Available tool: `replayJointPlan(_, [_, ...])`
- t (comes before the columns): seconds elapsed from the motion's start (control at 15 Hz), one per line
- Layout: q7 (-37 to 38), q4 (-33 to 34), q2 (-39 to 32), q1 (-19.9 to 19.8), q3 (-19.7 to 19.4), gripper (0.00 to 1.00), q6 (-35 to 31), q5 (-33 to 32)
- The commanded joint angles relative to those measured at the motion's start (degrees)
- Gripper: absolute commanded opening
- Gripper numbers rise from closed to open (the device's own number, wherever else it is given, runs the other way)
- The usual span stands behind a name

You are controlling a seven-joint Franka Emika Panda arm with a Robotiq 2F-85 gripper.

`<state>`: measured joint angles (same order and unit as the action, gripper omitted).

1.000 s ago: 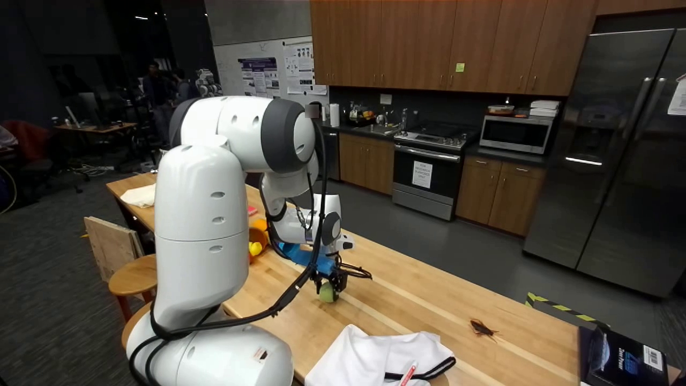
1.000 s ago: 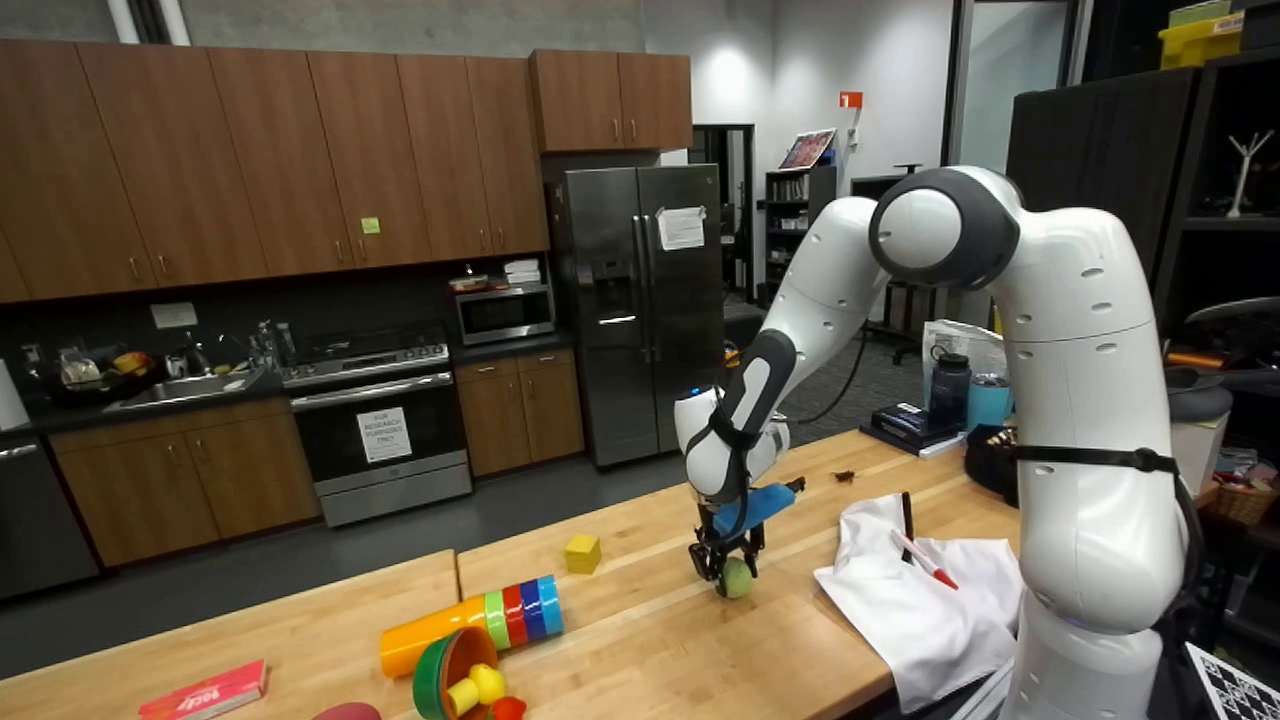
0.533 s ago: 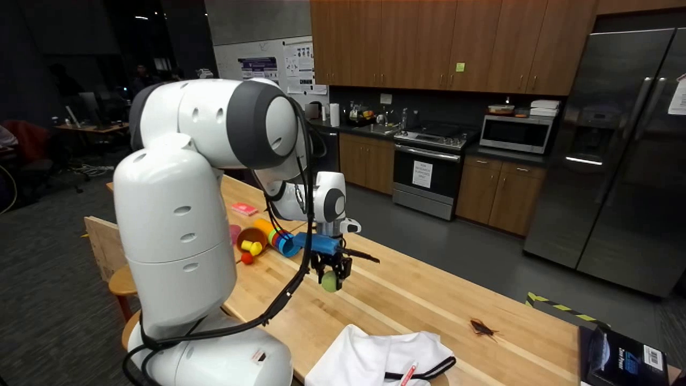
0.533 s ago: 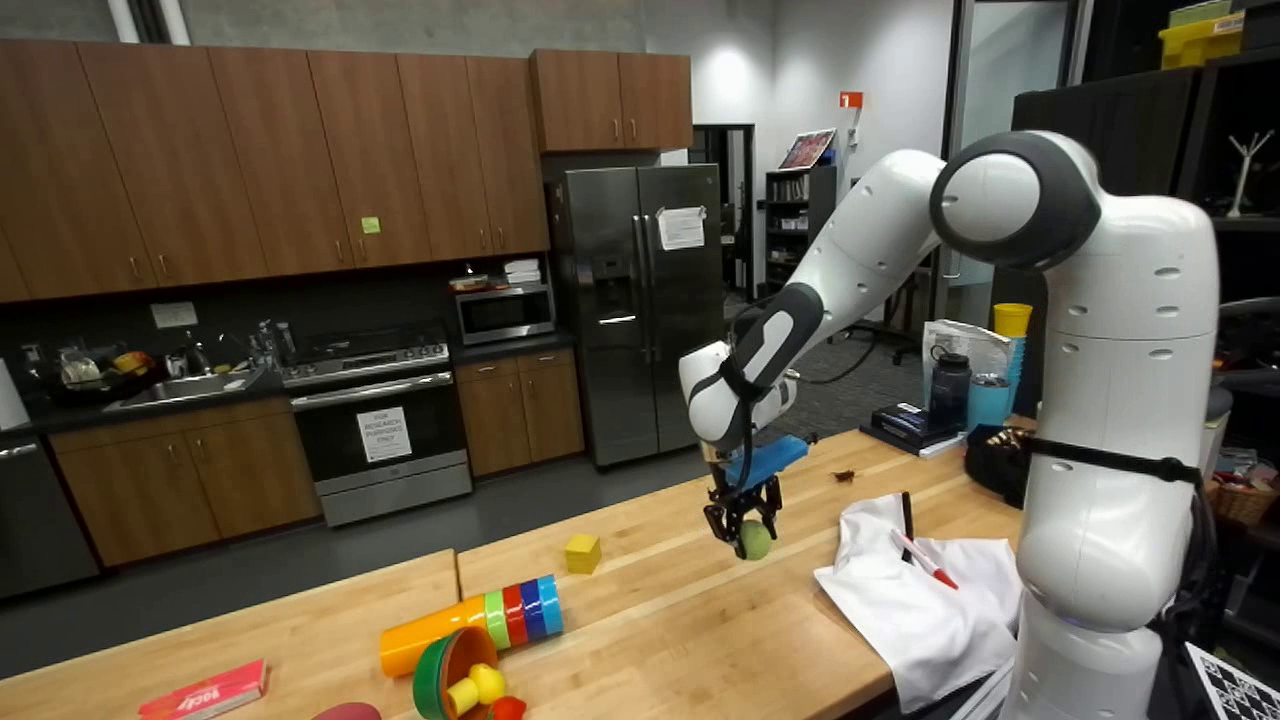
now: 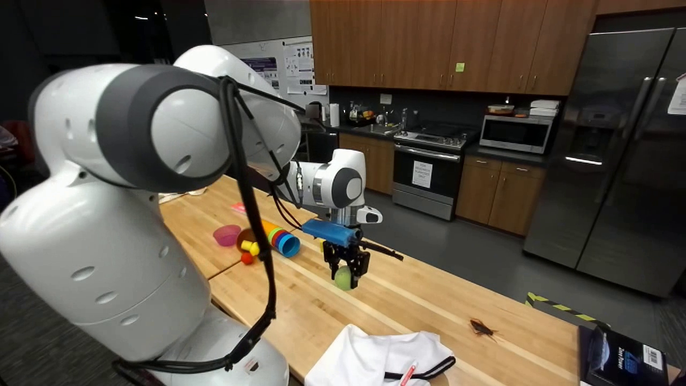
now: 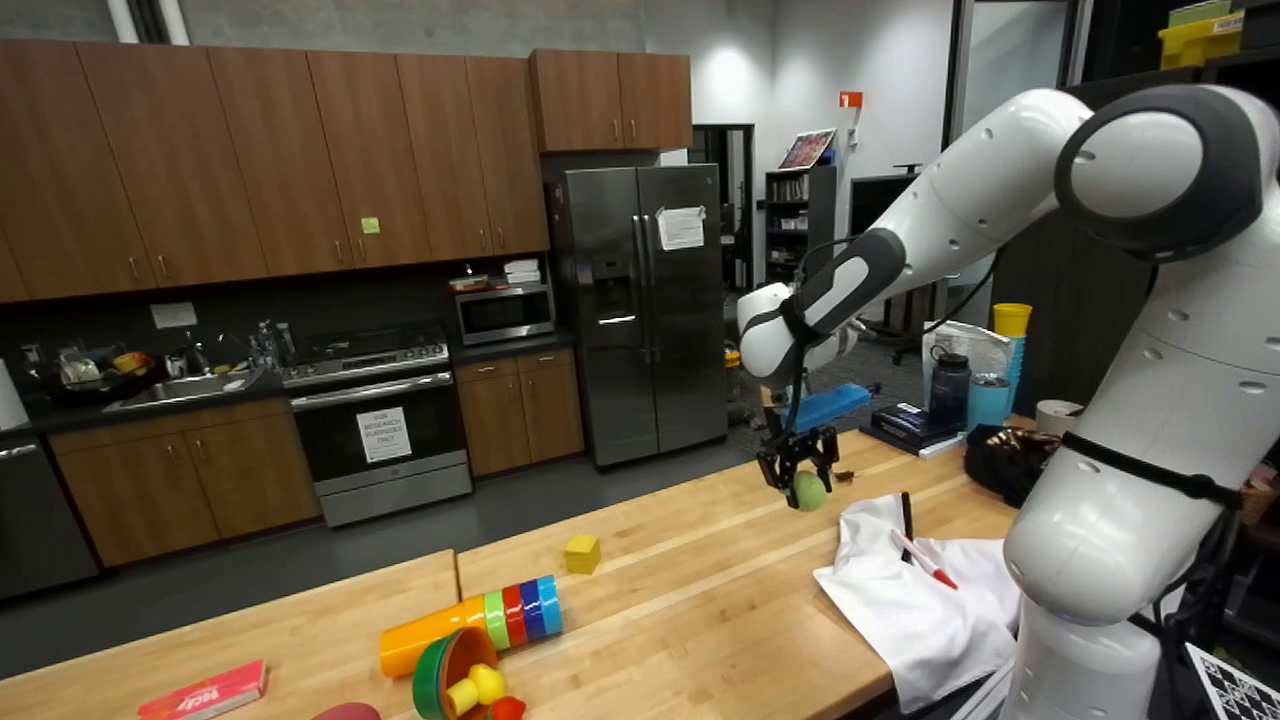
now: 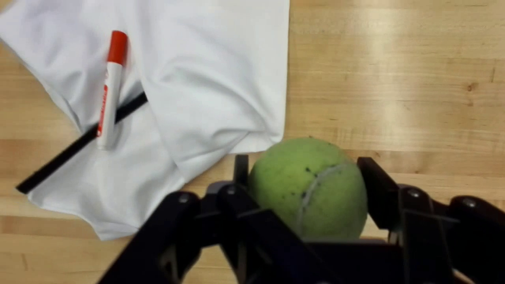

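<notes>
A green tennis ball (image 7: 311, 189) with a pale seam and dark specks is pinched between the black fingers of my gripper (image 6: 808, 487), which is shut on it. One finger (image 7: 380, 193) presses its right side in the wrist view; the other sits at its left. In both exterior views the ball (image 5: 342, 279) hangs above the wooden table. Beyond the ball in the wrist view lies a crumpled white cloth (image 7: 209, 86) with a dark strip. A white marker with a red cap (image 7: 111, 90) rests on that cloth. The ball's lower part is hidden by the gripper.
Stacked coloured cups (image 6: 515, 612) lie on their side, beside a yellow duck (image 6: 486, 684) in a tipped bowl. A yellow cube (image 6: 582, 553) stands nearby. A brown insect-like item (image 5: 483, 327) lies on the table. A dark bottle (image 6: 949, 390) and black box (image 5: 624, 356) stand at one end.
My gripper has lifted the ball off the table and carried it towards the right in both exterior views. The arm's elbow has swung back. The cloth and other objects stay put.
</notes>
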<state>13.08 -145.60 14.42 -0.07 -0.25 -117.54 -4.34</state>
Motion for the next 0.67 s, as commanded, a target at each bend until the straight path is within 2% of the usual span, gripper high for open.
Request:
replayJointPlan(0.0, [-2.99, -5.48, 8.60, -4.03, -2.90, 0.42, 1.75, -0.37])
replayJointPlan(0.27, [-7.33, -8.79, 10.91, -8.10, -6.02, 0.42, 0.31, -1.41])
replayJointPlan(0.6, [-12.87, -10.66, 8.98, -11.22, -9.11, 0.42, -1.60, -2.52])
